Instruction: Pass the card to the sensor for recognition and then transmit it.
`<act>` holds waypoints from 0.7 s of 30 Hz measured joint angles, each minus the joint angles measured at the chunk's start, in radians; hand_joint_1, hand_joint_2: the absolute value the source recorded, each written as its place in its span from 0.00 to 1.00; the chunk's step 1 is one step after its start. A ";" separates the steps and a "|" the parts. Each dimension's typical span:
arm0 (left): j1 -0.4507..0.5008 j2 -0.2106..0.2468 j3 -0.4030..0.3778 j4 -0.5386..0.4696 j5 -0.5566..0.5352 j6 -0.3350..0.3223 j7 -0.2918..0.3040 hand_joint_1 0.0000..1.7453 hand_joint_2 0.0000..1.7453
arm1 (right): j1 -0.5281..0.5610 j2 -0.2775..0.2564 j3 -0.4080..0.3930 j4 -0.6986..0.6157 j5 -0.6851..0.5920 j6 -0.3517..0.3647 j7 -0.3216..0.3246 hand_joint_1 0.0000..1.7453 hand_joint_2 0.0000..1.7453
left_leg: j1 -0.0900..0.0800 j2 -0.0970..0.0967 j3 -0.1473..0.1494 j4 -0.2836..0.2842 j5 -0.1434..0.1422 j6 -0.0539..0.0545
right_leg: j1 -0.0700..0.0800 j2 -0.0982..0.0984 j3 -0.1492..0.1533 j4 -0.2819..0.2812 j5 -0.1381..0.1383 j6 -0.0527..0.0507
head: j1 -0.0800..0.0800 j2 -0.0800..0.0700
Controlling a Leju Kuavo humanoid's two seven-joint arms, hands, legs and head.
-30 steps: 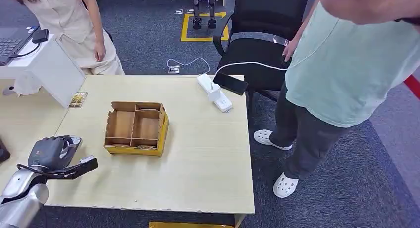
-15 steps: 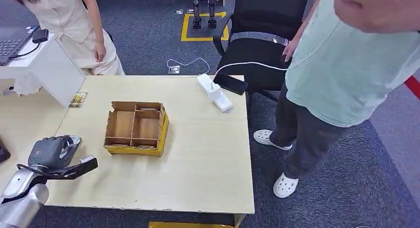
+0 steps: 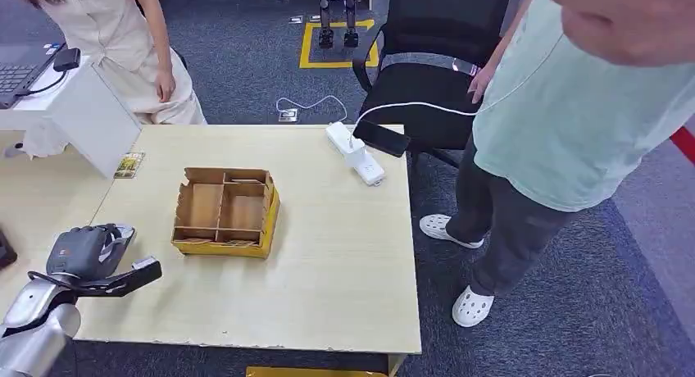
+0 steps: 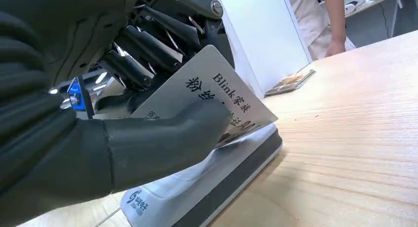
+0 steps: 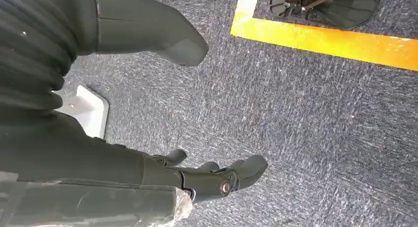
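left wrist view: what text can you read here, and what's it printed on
"Blink家族": on the white card held by the left hand.
"粉丝": larger characters on the same card.
A further line on the card, partly hidden by the thumb: not readable.
Blue logo with small lettering on the white sensor under the card: too blurred to read.

Person's raised hand point(image 3: 631, 20) slightly lower.

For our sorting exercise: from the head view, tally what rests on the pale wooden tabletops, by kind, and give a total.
Divided cardboard box: 1
White power strip: 1
Small picture card by the white partition: 1
Card sensor under the left hand, which holds the card over the card sensor: 1
Black phone by the power strip: 1
Black object at the left edge: 1
Total: 6
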 joint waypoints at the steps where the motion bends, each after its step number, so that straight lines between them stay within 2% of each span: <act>1: 0.000 0.000 0.000 0.000 0.000 0.000 0.000 1.00 1.00 | 0.000 0.000 0.000 0.000 0.000 0.000 0.000 0.00 1.00 | 0.000 0.000 0.000 0.000 0.000 0.000 | 0.000 0.000 0.000 0.000 0.000 0.000 | 0.000 0.000; 21: 0.000 0.000 0.000 0.000 0.000 0.000 0.000 1.00 1.00 | 0.000 0.000 0.000 0.000 0.000 0.000 0.000 0.00 1.00 | 0.000 0.000 0.000 0.000 0.000 0.000 | 0.000 0.000 0.000 0.000 0.000 0.000 | 0.000 0.000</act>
